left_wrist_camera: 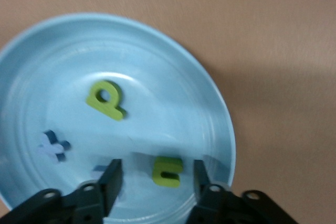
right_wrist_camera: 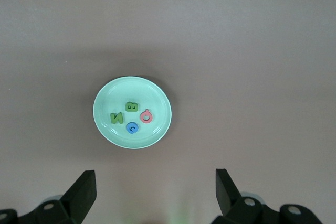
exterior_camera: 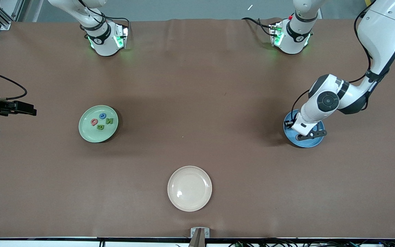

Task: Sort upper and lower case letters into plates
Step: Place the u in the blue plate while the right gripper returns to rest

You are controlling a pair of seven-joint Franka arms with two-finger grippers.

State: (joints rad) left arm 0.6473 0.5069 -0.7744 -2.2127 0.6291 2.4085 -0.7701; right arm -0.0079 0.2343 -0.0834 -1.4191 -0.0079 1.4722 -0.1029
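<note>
My right gripper [right_wrist_camera: 155, 195] parked high at right arm's end of table, fingers wide apart, empty, waiting. Mint green plate [exterior_camera: 87, 132] holds 4 capitals: red Q [exterior_camera: 94, 121], blue C [exterior_camera: 103, 116], green N [exterior_camera: 109, 120], green B [exterior_camera: 100, 127]. Cream plate [exterior_camera: 189, 188] nearest front camera, bare. Left gripper [left_wrist_camera: 155, 179] low over blue plate [left_wrist_camera: 210, 103], fingers apart, straddling small green letter [left_wrist_camera: 167, 171] lying in plate, not clamped. Green p [left_wrist_camera: 106, 99] plus pale blue piece [left_wrist_camera: 52, 147] also in it. I see no loose letters on table; judge sort nearly finished.
</note>
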